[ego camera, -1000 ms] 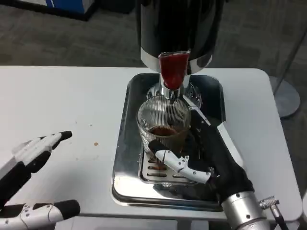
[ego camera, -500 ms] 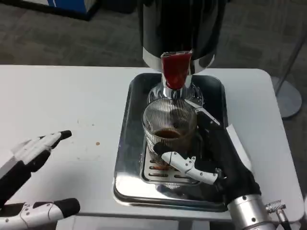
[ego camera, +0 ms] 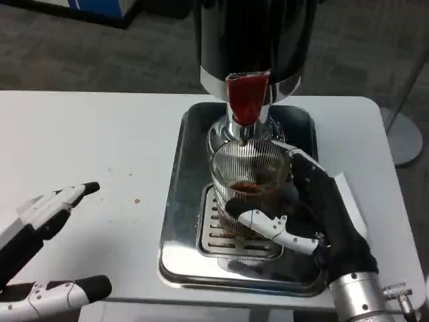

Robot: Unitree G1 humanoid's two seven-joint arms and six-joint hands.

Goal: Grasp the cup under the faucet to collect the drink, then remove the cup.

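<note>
Head view: my right hand [ego camera: 310, 216] grips the ribbed clear glass cup [ego camera: 250, 180]; left hand [ego camera: 41, 216] spread, idle. Jerky removal could slosh the brown drink [ego camera: 246, 188].

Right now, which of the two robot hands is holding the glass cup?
The right robot hand, on the tray, wraps the ribbed glass cup below the red faucet. The left robot hand holds nothing.
</note>
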